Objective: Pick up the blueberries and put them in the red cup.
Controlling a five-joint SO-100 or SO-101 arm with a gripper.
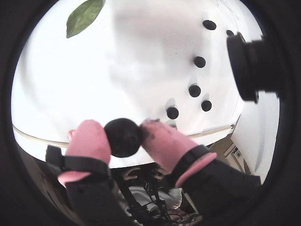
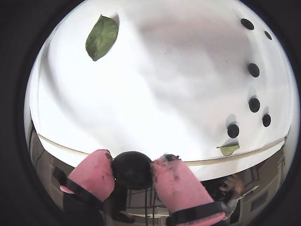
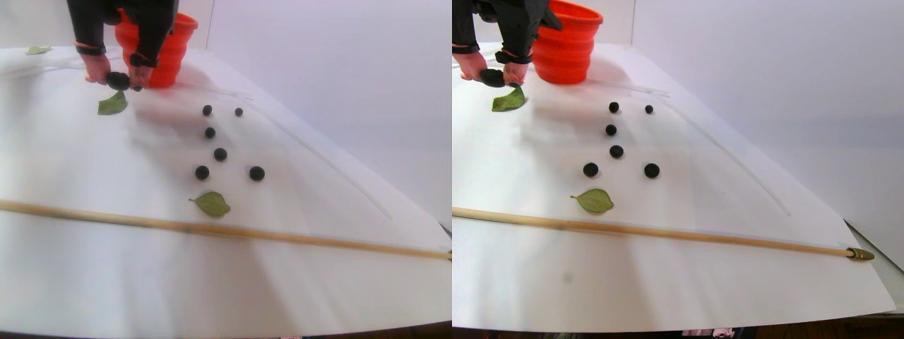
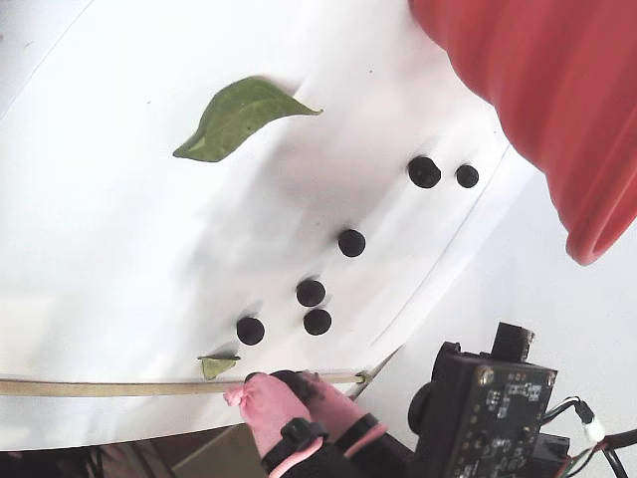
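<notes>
Nearest in a wrist view: gripper (image 1: 124, 136), pink fingertips (image 1: 89, 139) clamped on a large blueberry (image 1: 123, 137), lifted off the white sheet (image 1: 117, 70). Beyond it on the sheet, six smaller blueberries (image 1: 194, 90) scattered loosely, well apart from the held one. Farther off, a green leaf (image 1: 83, 16). In the stereo pair view, nearest the camera a wooden rod (image 3: 212, 229) across the sheet, then a leaf (image 3: 212, 204), the loose berries, another leaf (image 3: 112, 104) under the gripper, and behind, just beside the gripper, the red cup (image 3: 159, 60), upright.
</notes>
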